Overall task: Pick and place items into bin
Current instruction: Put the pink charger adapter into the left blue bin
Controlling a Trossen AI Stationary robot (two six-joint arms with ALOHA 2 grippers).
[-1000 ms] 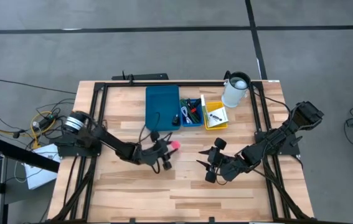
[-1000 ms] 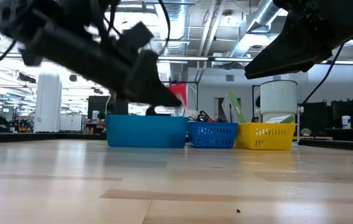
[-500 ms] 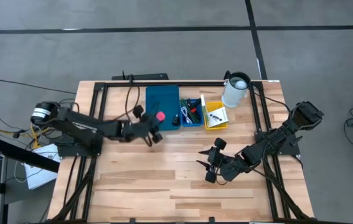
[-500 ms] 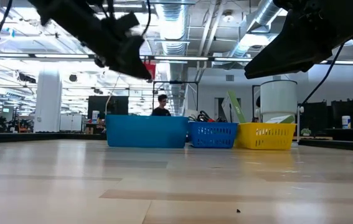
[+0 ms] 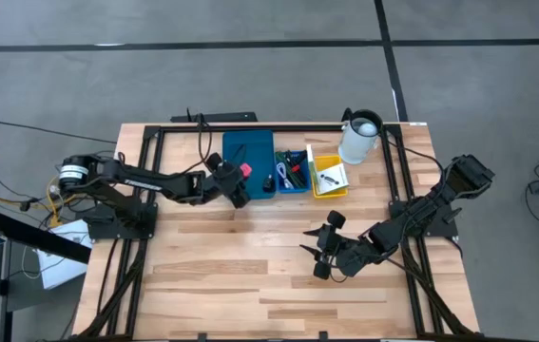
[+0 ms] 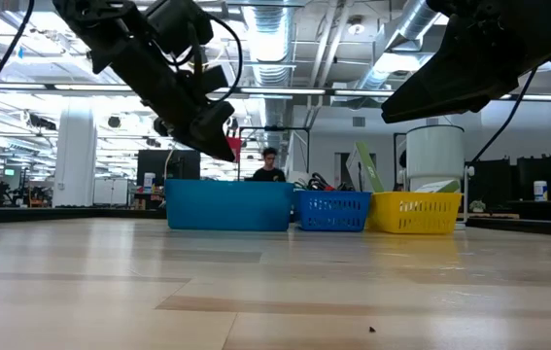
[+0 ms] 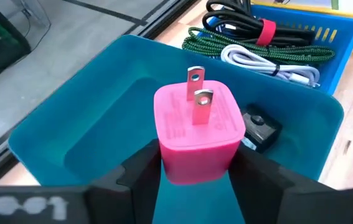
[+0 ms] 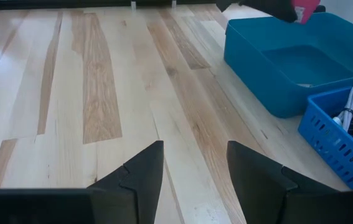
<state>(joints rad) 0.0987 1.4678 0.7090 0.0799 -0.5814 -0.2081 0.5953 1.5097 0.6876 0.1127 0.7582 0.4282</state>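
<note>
Both arms are dark, near-black, built of slim links joined by chunky rounded joints. The left arm (image 5: pixel 145 179) carries a silver-white ring near its base and thin black cables looping along it. The right arm (image 5: pixel 412 220) ends in angular, wedge-shaped matte black fingers (image 8: pixel 140 172).

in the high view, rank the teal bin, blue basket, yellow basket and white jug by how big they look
1. teal bin, clearly largest
2. blue basket and yellow basket: too alike to rank
3. white jug: looks slightly smaller, but it stands taller, nearer the camera, so unsure
</note>
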